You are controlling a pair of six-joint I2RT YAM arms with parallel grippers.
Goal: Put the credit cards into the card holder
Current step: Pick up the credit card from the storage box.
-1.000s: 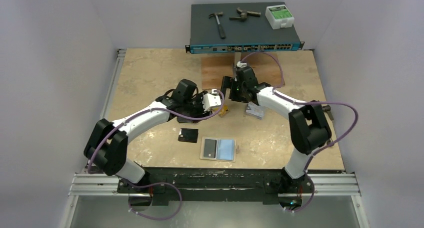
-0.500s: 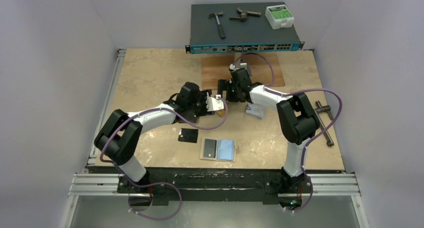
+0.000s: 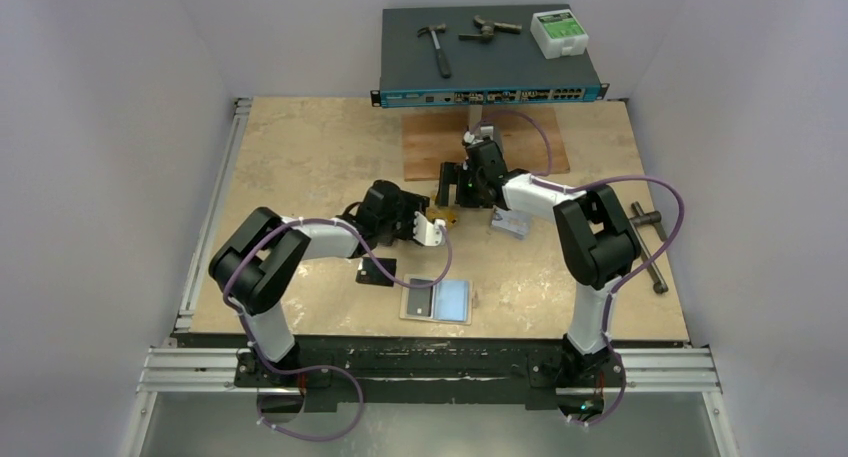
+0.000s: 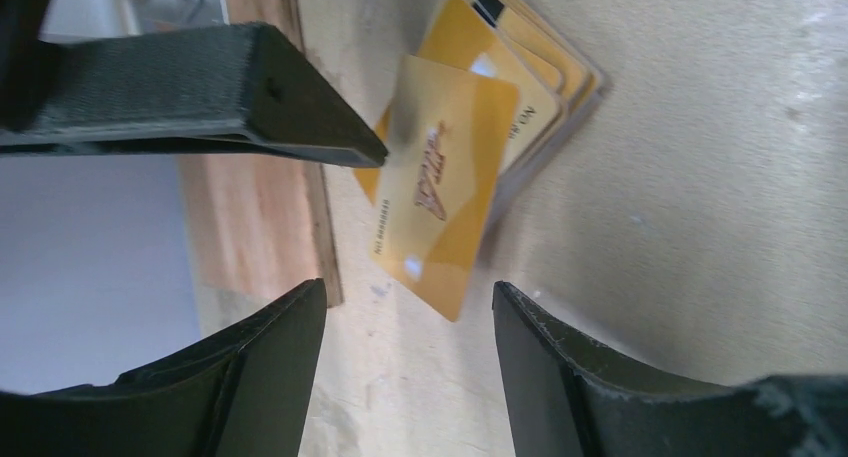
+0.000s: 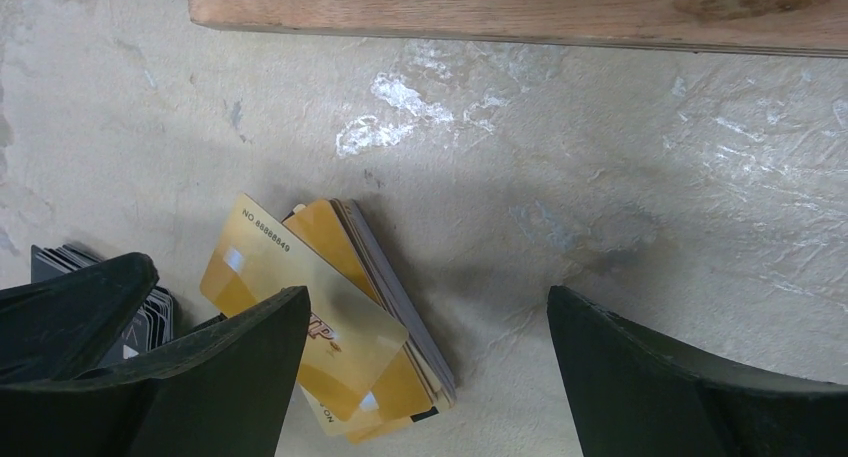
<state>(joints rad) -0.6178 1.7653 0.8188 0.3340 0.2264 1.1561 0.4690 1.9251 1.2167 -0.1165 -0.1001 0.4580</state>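
A stack of orange-gold credit cards [image 3: 447,215] lies on the table between my two grippers. Its top card [image 4: 445,202] sits askew over the stack [image 5: 335,312]. My right gripper [image 3: 449,193] is open over the stack, its left finger [image 5: 235,377] on the top card; that finger also shows in the left wrist view [image 4: 230,92]. My left gripper [image 3: 434,228] is open and empty [image 4: 408,302], just short of the cards. Silvery cards [image 3: 508,223] lie to the right. The tan card holder [image 3: 437,299] lies open at the front.
A black square piece [image 3: 376,271] lies left of the card holder. A wooden board [image 3: 485,142] lies just behind the cards [image 5: 520,7]. A network switch [image 3: 490,62] with tools on it stands at the back. A metal tool [image 3: 650,239] lies at the right.
The left gripper has turned and come down, beside the orange cards. The right gripper has moved left and down over the stack. The top card now sits askew.
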